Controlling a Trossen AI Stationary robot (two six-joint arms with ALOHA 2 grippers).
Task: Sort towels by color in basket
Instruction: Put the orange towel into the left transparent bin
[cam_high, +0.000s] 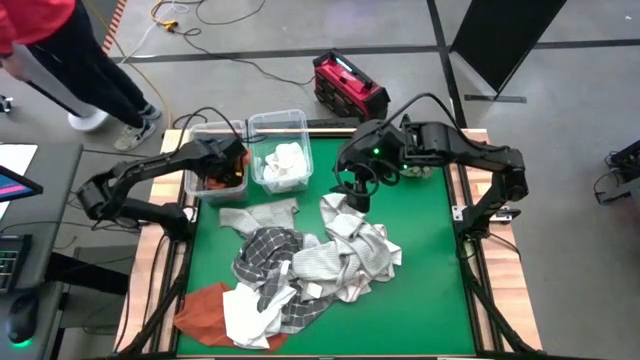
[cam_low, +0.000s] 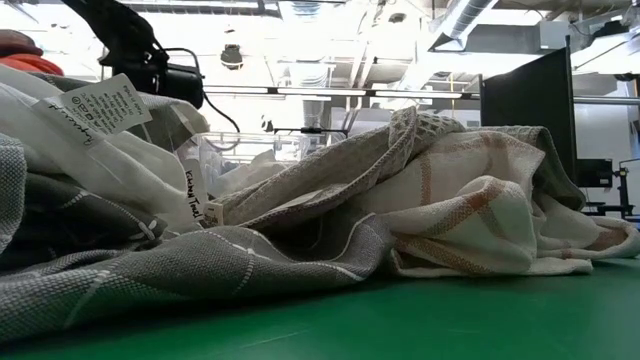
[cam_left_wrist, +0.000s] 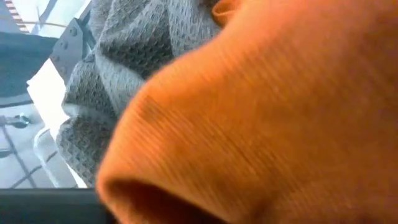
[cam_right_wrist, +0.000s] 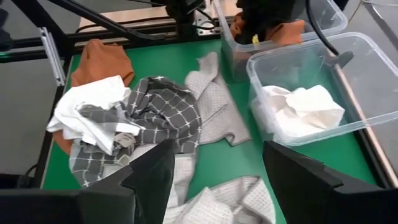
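Note:
Two clear bins stand at the table's far edge. The left bin (cam_high: 212, 170) holds a rust-orange towel (cam_right_wrist: 291, 28) and a grey waffle towel (cam_left_wrist: 124, 56); the right bin (cam_high: 280, 160) holds white towels (cam_right_wrist: 301, 109). My left gripper (cam_high: 230, 165) is down in the left bin, close over the orange towel (cam_left_wrist: 267, 112), which fills its wrist view. A heap of towels lies mid-table: dark grey checked (cam_high: 265, 250), white (cam_high: 250, 315), rust-orange (cam_high: 205, 305) and light striped (cam_high: 365, 250). My right gripper (cam_right_wrist: 217, 180) hangs open above the heap's far end (cam_high: 357, 195), with nothing between its fingers.
Bare green mat (cam_high: 430, 310) lies at the table's near right. A red case (cam_high: 350, 85) sits on the floor beyond the far edge. A person (cam_high: 60, 50) stands off the far left corner. Cables trail across the floor behind.

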